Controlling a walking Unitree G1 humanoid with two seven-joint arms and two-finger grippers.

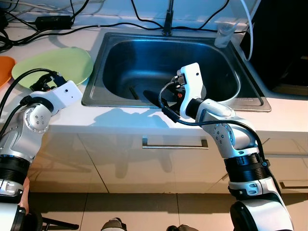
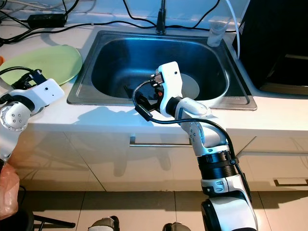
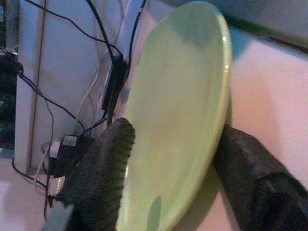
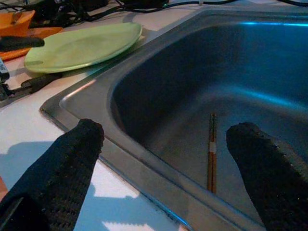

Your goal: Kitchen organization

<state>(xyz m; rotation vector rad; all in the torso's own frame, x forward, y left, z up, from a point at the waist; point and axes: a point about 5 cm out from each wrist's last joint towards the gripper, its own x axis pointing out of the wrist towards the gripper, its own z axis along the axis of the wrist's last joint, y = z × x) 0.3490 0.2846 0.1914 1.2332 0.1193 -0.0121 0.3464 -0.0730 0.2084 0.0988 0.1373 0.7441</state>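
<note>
Right gripper (image 4: 163, 144) hangs over the sink's (image 1: 96, 86) front rim with fingers spread wide, chopsticks (image 4: 211, 151) lying on the basin floor beyond, while the left gripper (image 3: 175, 178) has its fingers apart straddling the green plate's (image 1: 72, 65) edge on the counter's (image 1: 72, 113) left side.

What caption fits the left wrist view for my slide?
Left gripper open, black fingers straddling the green plate's rim.

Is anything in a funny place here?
Yes. A pair of chopsticks lies loose on the bottom of the sink, and cables sprawl over the counter behind the green plate. Nothing looks spilled or broken.
</note>
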